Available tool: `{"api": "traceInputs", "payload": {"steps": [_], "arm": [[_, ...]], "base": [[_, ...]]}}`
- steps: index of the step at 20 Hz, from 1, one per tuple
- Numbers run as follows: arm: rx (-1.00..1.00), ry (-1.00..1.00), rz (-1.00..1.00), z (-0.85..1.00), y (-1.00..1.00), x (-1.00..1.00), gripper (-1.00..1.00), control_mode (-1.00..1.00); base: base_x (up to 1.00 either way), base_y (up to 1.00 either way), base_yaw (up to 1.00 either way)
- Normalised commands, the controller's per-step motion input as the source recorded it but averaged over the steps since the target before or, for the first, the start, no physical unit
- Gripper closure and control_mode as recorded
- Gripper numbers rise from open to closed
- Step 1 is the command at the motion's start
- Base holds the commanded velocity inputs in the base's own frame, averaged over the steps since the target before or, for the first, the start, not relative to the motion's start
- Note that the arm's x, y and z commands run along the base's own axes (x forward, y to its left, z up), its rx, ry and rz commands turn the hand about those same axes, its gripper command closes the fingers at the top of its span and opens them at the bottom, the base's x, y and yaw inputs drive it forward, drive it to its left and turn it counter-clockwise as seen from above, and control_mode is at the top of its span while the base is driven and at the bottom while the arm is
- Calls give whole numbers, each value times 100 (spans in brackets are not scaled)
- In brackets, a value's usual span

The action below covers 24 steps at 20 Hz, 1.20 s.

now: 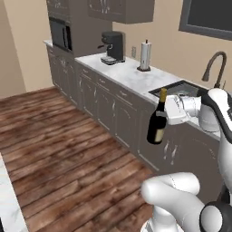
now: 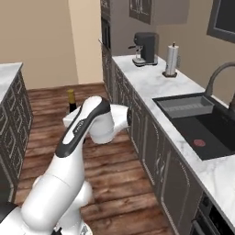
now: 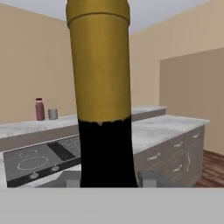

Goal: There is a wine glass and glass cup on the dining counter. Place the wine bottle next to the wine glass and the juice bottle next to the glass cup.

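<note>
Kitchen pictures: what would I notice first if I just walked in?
A white robot arm holds a dark wine bottle with a gold top in midair, gripped at the neck, above the wood floor beside the dark cabinets. Behind it, a black coffee machine stands on the marble worktop, near the sink.

- I see my white arm [image 2: 87, 128] bent across a wooden floor [image 2: 119, 183], hiding most of the wine bottle [image 2: 71, 100].
- Its gold top pokes above the arm; the grip itself I can't make out.
- A marble worktop [image 2: 151, 80] carries a coffee machine [image 2: 146, 48], paper towel roll [image 2: 171, 59] and dark sink [image 2: 206, 133].
</note>
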Motion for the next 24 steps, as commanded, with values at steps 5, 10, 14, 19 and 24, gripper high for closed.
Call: {"api": "traceInputs", "payload": {"steps": [5,10,14,19,24], "arm": [[0,0,0,0,0,0,100,100],[0,0,0,0,0,0,100,100],[0,0,0,0,0,0,100,100],[0,0,0,0,0,0,100,100],[0,0,0,0,0,0,100,100]], "base": [[91,11,13],[94,5,11],[94,8,12],[94,6,10],[94,5,10]]}}
